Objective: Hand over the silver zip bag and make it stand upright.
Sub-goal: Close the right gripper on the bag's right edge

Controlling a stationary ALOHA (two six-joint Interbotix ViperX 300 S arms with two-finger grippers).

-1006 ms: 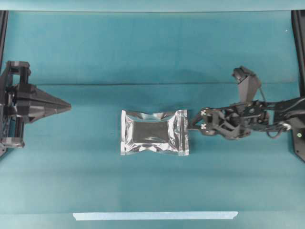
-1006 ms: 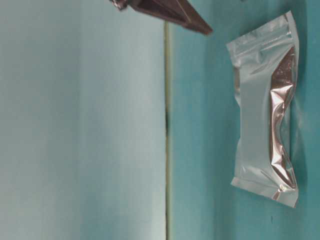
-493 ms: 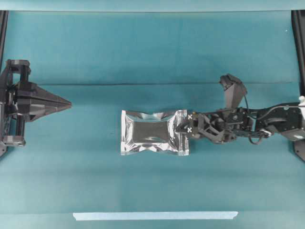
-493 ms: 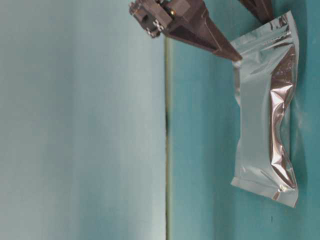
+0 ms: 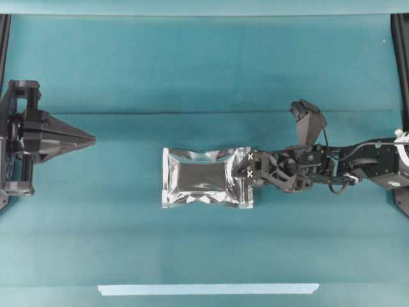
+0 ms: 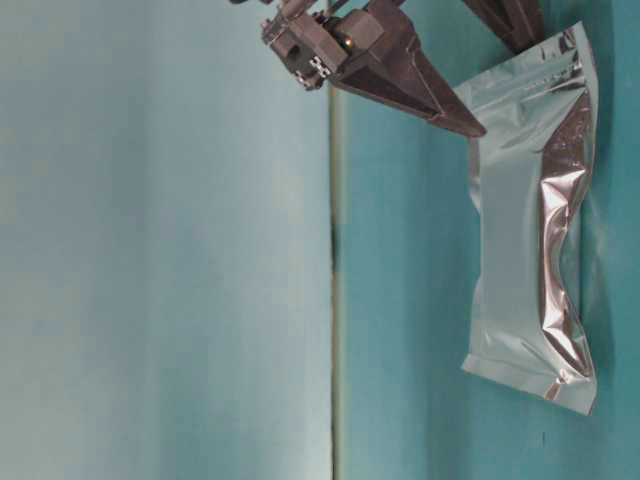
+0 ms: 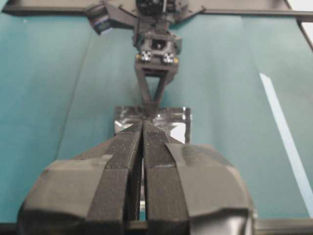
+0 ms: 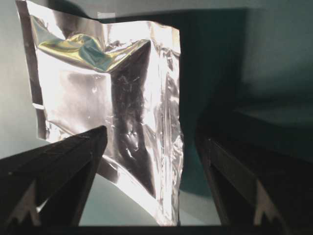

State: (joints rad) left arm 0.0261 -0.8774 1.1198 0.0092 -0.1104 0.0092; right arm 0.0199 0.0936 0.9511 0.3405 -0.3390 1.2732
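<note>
Your right pincer [image 5: 246, 169] is spread around the crinkled silver foil zip bag's [image 5: 206, 177] 3 o'clock edge; left pincer [image 5: 89, 137] pressed together at 9 o'clock.

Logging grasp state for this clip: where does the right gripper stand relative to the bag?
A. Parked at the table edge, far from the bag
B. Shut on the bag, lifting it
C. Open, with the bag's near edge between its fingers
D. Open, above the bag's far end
C: in the right wrist view the bag sits between spread fingers; overhead, the right gripper is at the bag's right edge, the bag flat on the table.
</note>
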